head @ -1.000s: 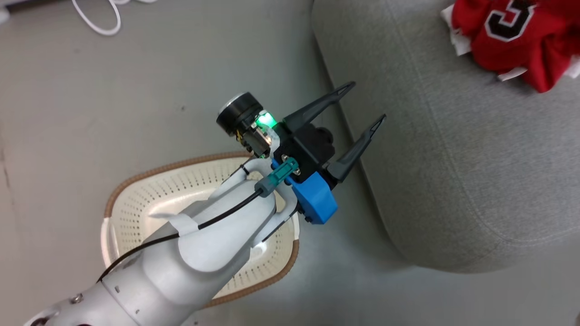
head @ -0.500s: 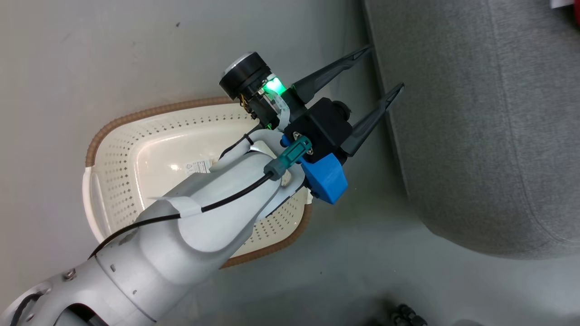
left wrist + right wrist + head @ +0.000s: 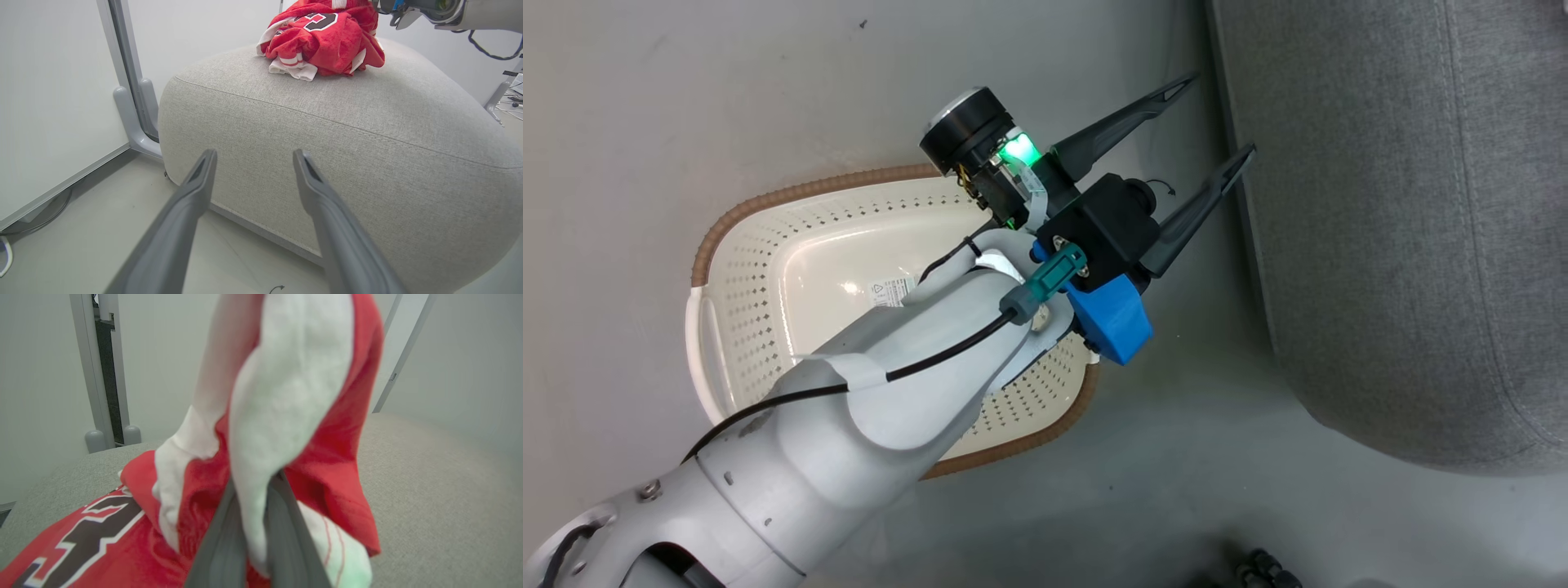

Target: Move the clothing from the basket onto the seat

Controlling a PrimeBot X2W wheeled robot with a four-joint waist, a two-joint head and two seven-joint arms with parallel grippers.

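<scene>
Left wrist view: "3" on clothing (image 3: 331,45)

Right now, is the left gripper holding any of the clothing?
No; in the left wrist view the left gripper stands open with nothing between its jaws, aimed at the side of the seat.

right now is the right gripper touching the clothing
Touching. The right wrist view shows the right gripper shut on a white-trimmed fold of the clothing, with the fabric pinched between its jaws.
</scene>
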